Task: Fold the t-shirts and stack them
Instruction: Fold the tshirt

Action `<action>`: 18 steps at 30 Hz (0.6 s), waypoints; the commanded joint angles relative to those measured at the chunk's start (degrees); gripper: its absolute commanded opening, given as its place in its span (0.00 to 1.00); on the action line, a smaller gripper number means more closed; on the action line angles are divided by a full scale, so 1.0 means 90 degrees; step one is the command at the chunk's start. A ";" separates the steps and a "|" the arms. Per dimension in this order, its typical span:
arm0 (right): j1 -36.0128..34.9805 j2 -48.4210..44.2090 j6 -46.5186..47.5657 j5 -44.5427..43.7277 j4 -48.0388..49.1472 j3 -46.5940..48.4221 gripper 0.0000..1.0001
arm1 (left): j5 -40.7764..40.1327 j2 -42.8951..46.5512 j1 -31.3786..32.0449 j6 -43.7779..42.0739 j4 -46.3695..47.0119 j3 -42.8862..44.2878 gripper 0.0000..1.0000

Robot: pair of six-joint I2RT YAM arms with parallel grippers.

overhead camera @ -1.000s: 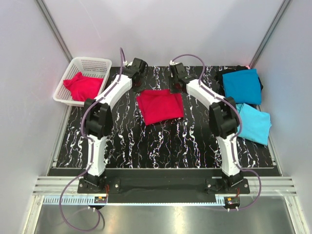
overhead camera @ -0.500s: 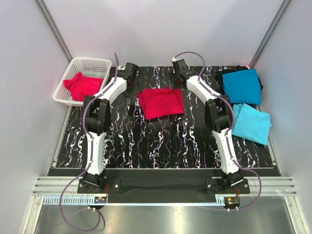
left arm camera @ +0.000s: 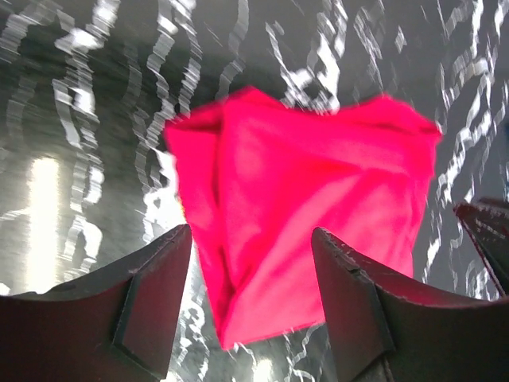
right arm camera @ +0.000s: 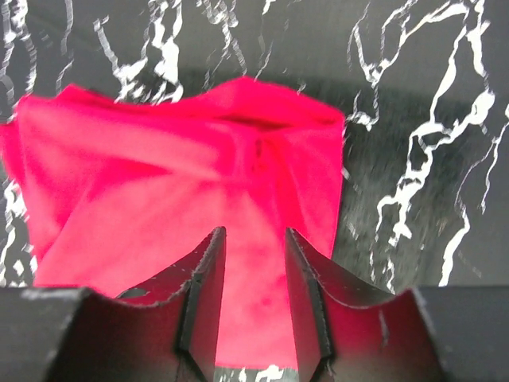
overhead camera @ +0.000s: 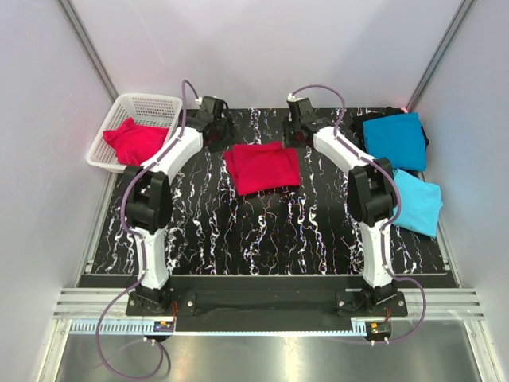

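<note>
Lying as a folded rectangle at the far middle of the desk [overhead camera: 262, 235], the crimson t-shirt [overhead camera: 262, 169] is presenting soft, light, limp cloth that is likely to sag and unfold if lifted by one layer; the safer hold is pinching all layers at a corner or folded edge. The left claw [left arm camera: 250, 239] is hovering near its far left corner, fingers wide apart, holding nothing. The right claw [right arm camera: 253, 235] is hovering near the far right corner, fingers narrowly apart, apparently gripping nothing. The teal-blue t-shirt [overhead camera: 395, 139] and the sky-blue t-shirt [overhead camera: 415, 200] are lying at the right.
</note>
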State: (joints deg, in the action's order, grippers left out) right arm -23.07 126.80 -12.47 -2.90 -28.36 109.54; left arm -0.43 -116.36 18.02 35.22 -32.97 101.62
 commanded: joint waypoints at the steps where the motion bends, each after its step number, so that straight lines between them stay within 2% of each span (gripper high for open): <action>1: -0.0034 -0.0729 -0.0099 0.0311 0.0368 -0.0518 0.41 | 0.0467 -0.0001 0.0321 -0.0115 0.0041 0.0075 0.66; 10: -0.0190 -0.0583 -0.0041 0.1493 0.0114 -0.1096 0.32 | 0.0224 -0.0792 0.0693 0.0198 -0.0360 0.0339 0.62; 18: -0.0483 -0.0700 -0.0128 0.1378 -0.0091 -0.1603 0.25 | -0.0547 -0.1260 0.0722 0.0325 -0.0653 0.0661 0.61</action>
State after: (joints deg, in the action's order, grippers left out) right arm -26.37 122.54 -13.23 8.75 -28.42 97.25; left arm -1.37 -127.22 24.62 37.58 -38.50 103.48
